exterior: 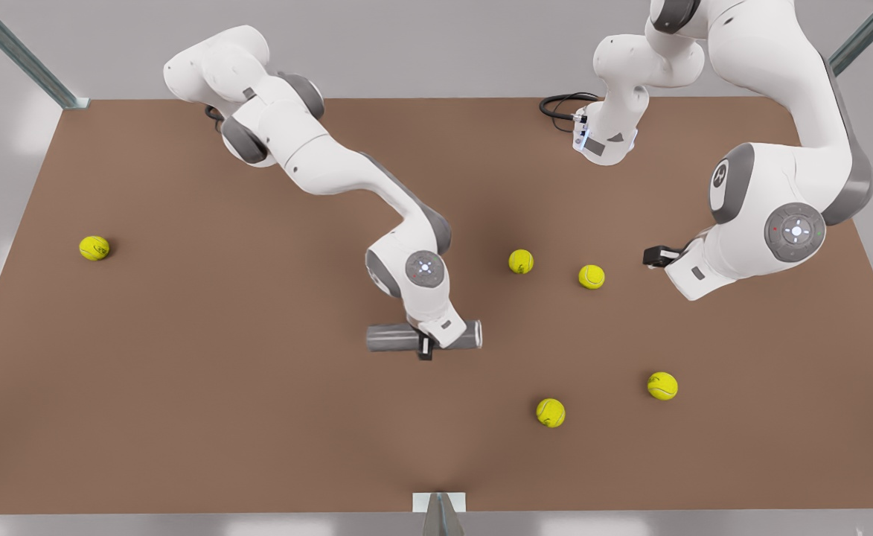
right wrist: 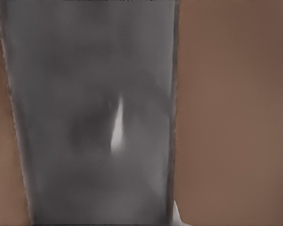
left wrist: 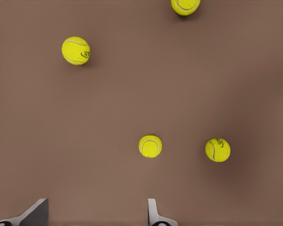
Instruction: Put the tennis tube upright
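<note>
My right gripper point(exterior: 427, 348) is at the tennis tube point(exterior: 395, 339), which shows against the brown table point(exterior: 183, 357) near the middle of the front view, its long axis running across that view and its lighter rim at the end toward the front view's right. My fingers straddle the tube a little toward that rim end; one dark finger point(exterior: 426, 350) shows on the near side of the cylinder, touching it, but I cannot tell whether the pair is clamped on it or just set around it. From my right wrist the tube point(right wrist: 94, 117) is a broad grey surface very close under the camera, with bare table beside it. My left gripper point(exterior: 656, 256) hangs apart from the tube — off toward the front view's right, above the table, waiting. Its two fingers point(left wrist: 153, 214) are spread with nothing between them, and below them lie four yellow tennis balls point(left wrist: 150, 146) scattered on the table. In the front view two of these balls point(exterior: 521, 261) sit between my two grippers, two more lie nearer the front edge, and a fifth ball point(exterior: 94, 248) rests alone far toward the front view's left.
</note>
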Action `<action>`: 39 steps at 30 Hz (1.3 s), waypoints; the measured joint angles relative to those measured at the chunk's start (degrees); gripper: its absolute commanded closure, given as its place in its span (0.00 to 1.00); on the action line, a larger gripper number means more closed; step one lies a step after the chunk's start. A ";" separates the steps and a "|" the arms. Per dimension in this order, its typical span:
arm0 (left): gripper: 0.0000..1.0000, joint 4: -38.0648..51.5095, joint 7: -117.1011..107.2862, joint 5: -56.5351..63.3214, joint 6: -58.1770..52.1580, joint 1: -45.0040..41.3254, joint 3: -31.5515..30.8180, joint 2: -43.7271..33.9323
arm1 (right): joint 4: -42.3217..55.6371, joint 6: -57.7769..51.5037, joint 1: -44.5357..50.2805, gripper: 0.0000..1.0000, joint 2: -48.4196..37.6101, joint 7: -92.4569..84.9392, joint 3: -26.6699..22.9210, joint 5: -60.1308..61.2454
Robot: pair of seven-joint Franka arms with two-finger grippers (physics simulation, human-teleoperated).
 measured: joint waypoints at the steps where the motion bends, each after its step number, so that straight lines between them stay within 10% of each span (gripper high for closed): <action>1: 0.00 0.00 0.00 0.00 0.00 -0.01 -0.01 0.01 | 0.10 0.33 0.06 0.28 0.28 0.02 -0.48 0.00; 3: 0.00 0.00 0.00 0.00 0.00 -0.02 -0.01 0.10 | 0.10 0.62 0.09 0.00 0.77 0.71 -0.70 0.05; 15: 0.00 0.00 -0.08 -0.06 0.72 0.07 -0.01 0.37 | -1.02 -13.50 -6.92 0.00 -10.36 4.64 -0.34 10.67; 18: 0.00 0.26 -0.25 -7.55 13.73 5.12 0.09 7.55 | -3.59 -31.46 -18.61 0.00 -27.36 19.40 -0.69 10.58; 21: 0.00 0.51 -4.35 -24.47 31.84 -1.42 -0.01 18.72 | -43.60 -20.39 -31.62 0.00 -57.95 30.38 -0.53 8.25; 29: 0.00 3.34 13.74 -61.71 36.83 -2.68 -5.80 35.69 | -37.08 -29.07 -39.58 0.00 -55.95 44.05 -0.60 10.17; 39: 0.00 8.76 21.36 -74.12 36.99 -2.26 -8.63 42.66 | -36.90 -29.07 -42.42 0.00 -55.82 44.05 -0.71 10.15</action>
